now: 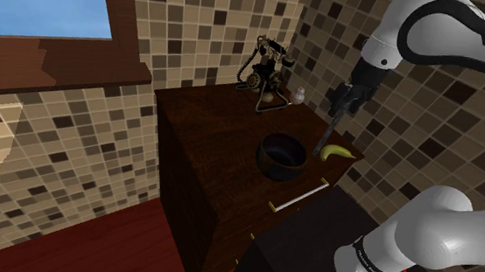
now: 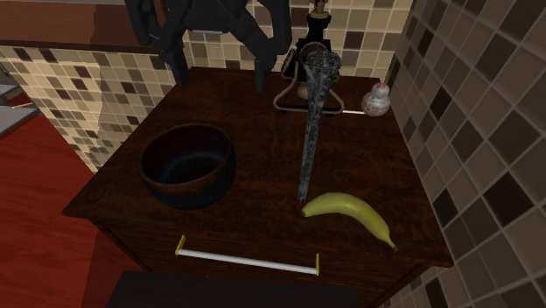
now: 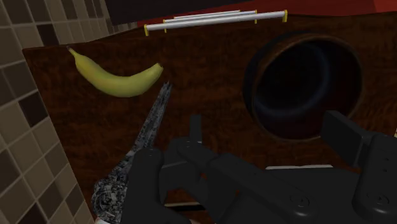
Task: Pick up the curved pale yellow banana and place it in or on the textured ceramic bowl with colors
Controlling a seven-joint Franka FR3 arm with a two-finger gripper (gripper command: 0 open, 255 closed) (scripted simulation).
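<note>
Curved, smooth, pale yellow-green banana (image 3: 121,79) lies on dark wood cabinet top (image 2: 262,166), beyond gripper (image 2: 219,77), off to one side. Round, deep, dark glossy bowl (image 2: 186,199) sits ahead of gripper. Tip of speckled grey tapered rod (image 2: 311,131) just beside banana. Jaws spread, empty.

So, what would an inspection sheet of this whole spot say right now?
Surface: dark wooden cabinet top, with a white bar handle on its front.
Job's things: yellow banana lying flat near the tiled corner; dark bowl empty.
Clutter: old-style telephone, small pale ornament, long speckled grey object pointing at the banana.
Grippers: black gripper open, holding nothing, hanging above the cabinet top.
Cables: the telephone's coiled black cord.
Surroundings: brown mosaic-tiled walls, wood-framed window, red floor.
</note>
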